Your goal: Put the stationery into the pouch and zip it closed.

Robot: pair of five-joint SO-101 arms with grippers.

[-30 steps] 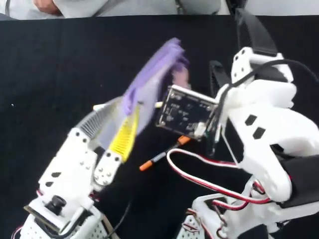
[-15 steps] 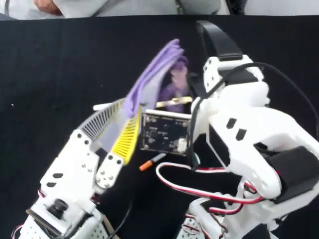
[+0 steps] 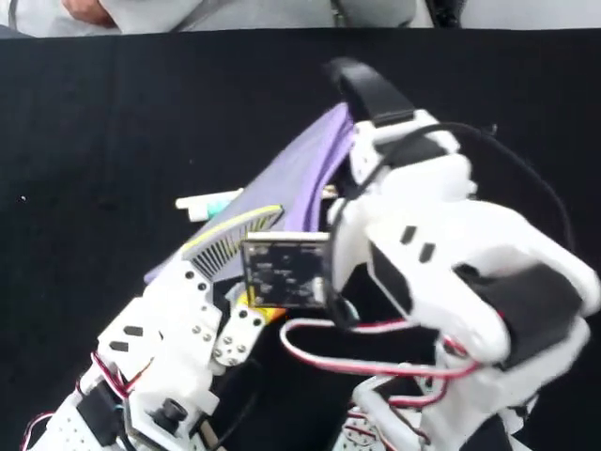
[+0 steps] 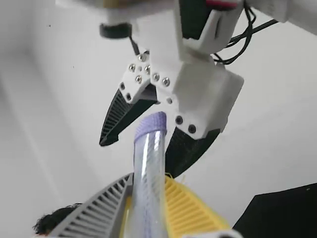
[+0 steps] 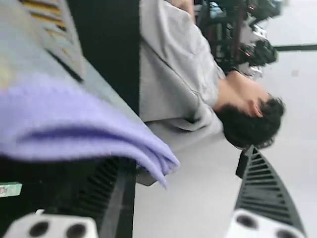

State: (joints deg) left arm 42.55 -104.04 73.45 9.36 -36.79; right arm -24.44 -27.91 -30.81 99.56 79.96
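Note:
The purple pouch (image 3: 300,169) is held off the black table, slanting up and away. My left gripper (image 3: 263,221) is shut on its lower part, grey finger on one side and yellow finger on the other (image 4: 148,186). In the left wrist view the pouch (image 4: 148,158) rises edge-on to my right gripper (image 4: 141,148). That gripper is open, with a black finger on each side of the pouch's far tip. In the high view it sits at the pouch's top end (image 3: 352,113). The right wrist view shows the pouch (image 5: 74,119) close up. A white and teal pen (image 3: 211,202) lies on the table.
The right arm's body and camera board (image 3: 282,272) cover the table's middle. A sliver of orange (image 3: 270,316), perhaps a marker, peeks out under the board. A person in grey sits beyond the far edge (image 3: 188,11).
The right arm swung left, bringing its open gripper around the pouch's far tip. The left arm lowered and tilted the pouch. The orange marker is now mostly covered.

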